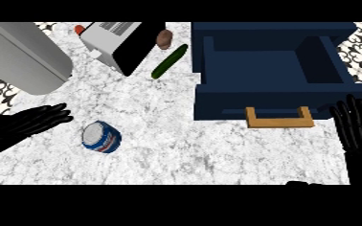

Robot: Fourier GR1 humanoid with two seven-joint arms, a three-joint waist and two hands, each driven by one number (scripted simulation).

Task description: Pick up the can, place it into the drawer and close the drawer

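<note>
The blue-and-silver metal can [101, 137], probably light, rigid and slick, suits a sidewall grasp; the left hand [35, 121], fingers spread, lies at nine o'clock.

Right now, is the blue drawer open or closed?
Open. The drawer is pulled out, and you can see down into its empty inside, with the wooden handle at front.

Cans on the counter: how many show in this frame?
1. The can, blue with a silver top, stands on the marble counter just right of the left hand, well left of the open drawer. More might be hidden behind the appliances.
</note>
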